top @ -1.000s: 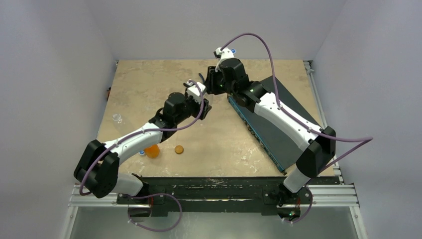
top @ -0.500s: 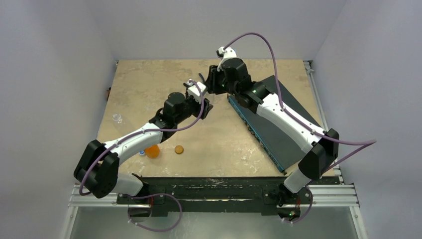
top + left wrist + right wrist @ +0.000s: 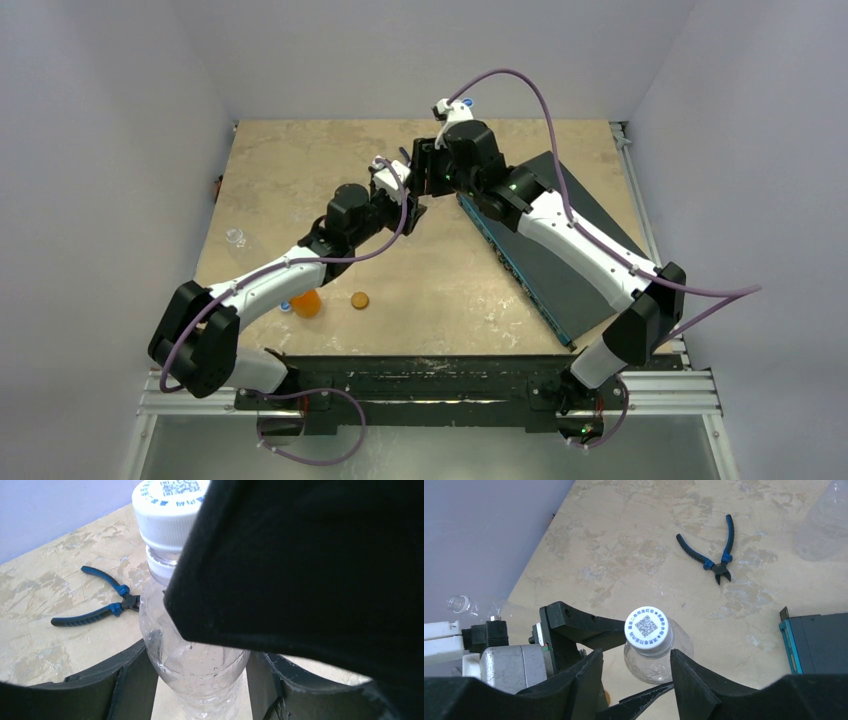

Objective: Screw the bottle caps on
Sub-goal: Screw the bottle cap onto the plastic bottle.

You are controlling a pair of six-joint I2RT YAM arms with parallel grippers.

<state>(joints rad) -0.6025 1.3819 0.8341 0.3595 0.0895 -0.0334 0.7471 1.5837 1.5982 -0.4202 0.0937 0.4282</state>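
Two pincers met over one clear bottle [image 3: 200, 655] near the middle of the table [image 3: 300, 160]. My left pincer [image 3: 197, 690] was clamped on the bottle's body, holding it upright. My right pincer [image 3: 636, 677] hung over the white cap [image 3: 649, 625], its fingers [image 3: 586, 680] parted to either side and clear of the cap, gripping nothing. The cap sat on the neck and looked level.

To finish the turn well, I judged, the right fingers should close squarely on the cap's ribbed rim. They should twist while the bottle is held firm but not squeezed out of shape, then let go for a fresh bite.

Whether the threads were fully home could not be told, since the cap itself hid them. From above, both wrists covered bottle and cap entirely. In the left wrist view my right arm's black bulk blocked most of the frame.

An orange bottle [image 3: 307, 302] and an orange-brown cap [image 3: 360, 299] waited apart at the near edge; blue pliers [image 3: 714, 555] lay beyond.
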